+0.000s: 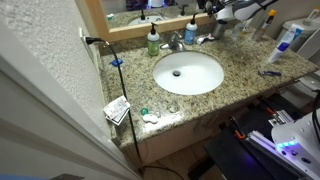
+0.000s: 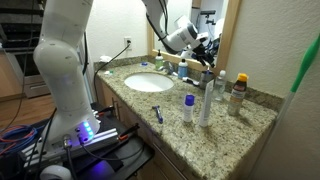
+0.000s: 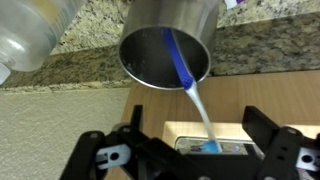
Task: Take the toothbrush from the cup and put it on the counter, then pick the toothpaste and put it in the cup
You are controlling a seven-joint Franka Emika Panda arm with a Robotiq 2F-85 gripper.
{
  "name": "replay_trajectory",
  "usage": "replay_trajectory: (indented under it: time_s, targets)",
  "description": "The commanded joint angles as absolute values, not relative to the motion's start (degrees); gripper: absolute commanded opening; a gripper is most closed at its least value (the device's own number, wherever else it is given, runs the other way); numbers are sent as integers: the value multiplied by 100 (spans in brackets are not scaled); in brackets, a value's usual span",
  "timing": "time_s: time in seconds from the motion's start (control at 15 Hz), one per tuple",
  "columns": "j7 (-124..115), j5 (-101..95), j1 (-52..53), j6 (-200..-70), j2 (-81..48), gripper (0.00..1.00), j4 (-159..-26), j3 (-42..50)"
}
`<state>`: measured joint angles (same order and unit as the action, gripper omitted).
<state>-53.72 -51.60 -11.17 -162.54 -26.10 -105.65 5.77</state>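
Speckled beige-brown granite counter point(image 1: 240, 62) with an oval white sink point(image 1: 187, 72) set into it. At the far edge behind the sink, green pump bottle point(image 1: 153, 40) left of the faucet point(image 1: 175, 42), blue pump bottle point(image 1: 190, 32) right of it. Right of the sink, small dark blue item point(image 1: 268, 72). Near left corner: small box point(image 1: 117, 109). Seen from the wrist, grey metal cup point(image 3: 170, 40) upright on the granite, clear bottle point(image 3: 30, 30) just beside it on the left. In an exterior view, cluster of upright bottles point(image 2: 207, 100) at the right end.
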Motion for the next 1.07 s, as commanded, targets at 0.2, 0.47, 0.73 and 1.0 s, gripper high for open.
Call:
replay_trajectory:
  time_s: [0.2, 0.47, 0.73, 1.0]
  targets:
    - [-5474, -5286, -1004, -16200, -2964, 54, -10152, 725]
    - [-5450, -5267, -1023, -16248, -2985, 25, -10168, 767]
    - [-5445, -5252, -1083, -16263, -3100, 1, -10117, 960]
    - [-5258, -5002, -1204, -16337, -3201, 2, -10131, 907]
